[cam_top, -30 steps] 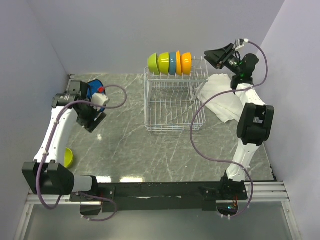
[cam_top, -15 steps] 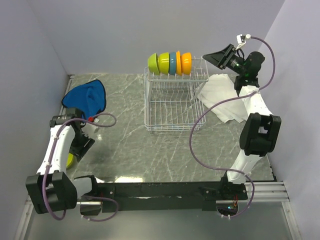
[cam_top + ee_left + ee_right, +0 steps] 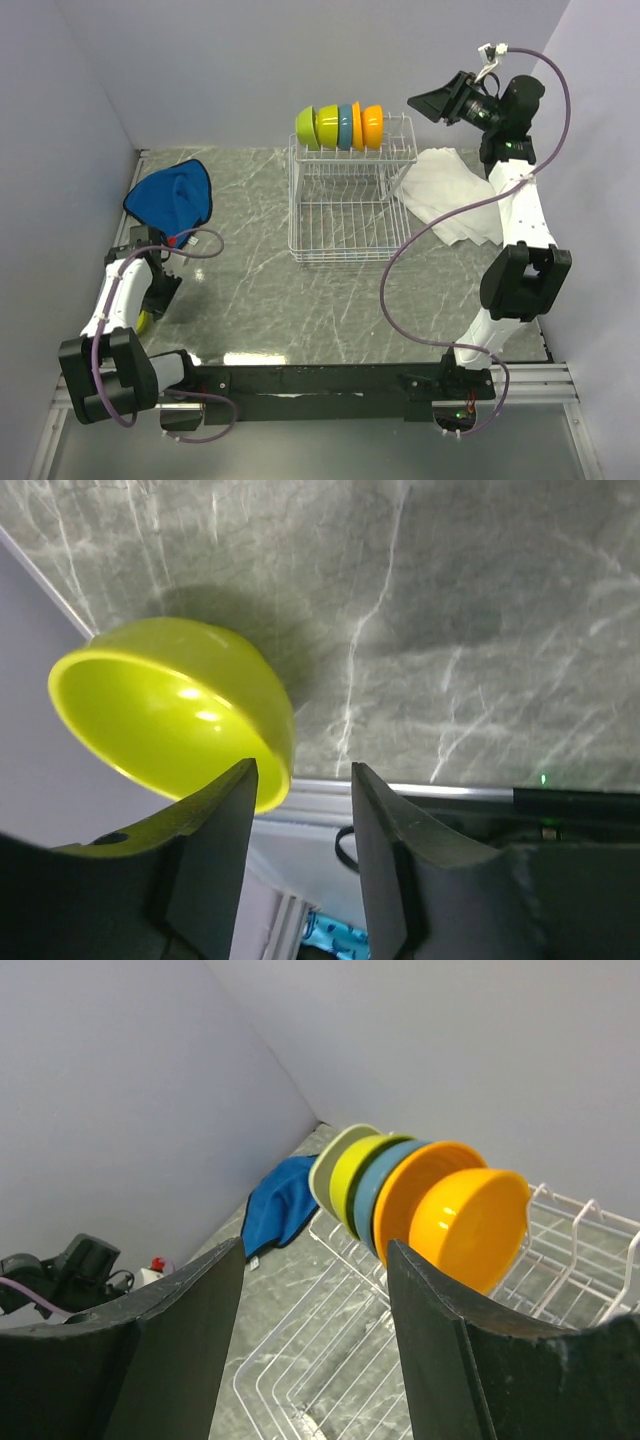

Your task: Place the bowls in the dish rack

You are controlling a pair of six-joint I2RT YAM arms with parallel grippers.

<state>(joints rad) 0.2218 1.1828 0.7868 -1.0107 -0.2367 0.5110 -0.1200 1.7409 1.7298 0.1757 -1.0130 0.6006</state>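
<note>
Clock set on the top view, 12 at the far wall.

- Surface: grey, white-veined stone table [image 3: 330, 310]. Plain pale lilac walls [image 3: 300, 60] close it at 9, 12 and 3.
- Blue cloth [image 3: 172, 197] bunched at 10, white cloth [image 3: 450, 195] spread at 2, just beside the rack.
- Rack [image 3: 345, 262] sits centre to far. Its long axis runs 12 to 6, with the flat grid toward 6 and the raised slots toward 12.
- Five bowls [image 3: 340, 126] stand on edge in the slots. The row runs 9 to 3: lime, lime, blue, orange, orange. Mouths look to face 3, bases toward 9.
- Sixth piece, a lime bowl [image 3: 170, 710], lies at 8 by the table's near left edge, well apart from the rack. It is tilted, mouth turned partly toward the 9 wall.
- Left gripper [image 3: 300, 785] is low over the lime bowl. Jaws are about half wide and astride its rim, with a gap between one finger and the bowl wall.
- Right gripper [image 3: 415, 101] is raised at 1, pointing toward 9 at the row. Jaws are wide, nothing between them.
</note>
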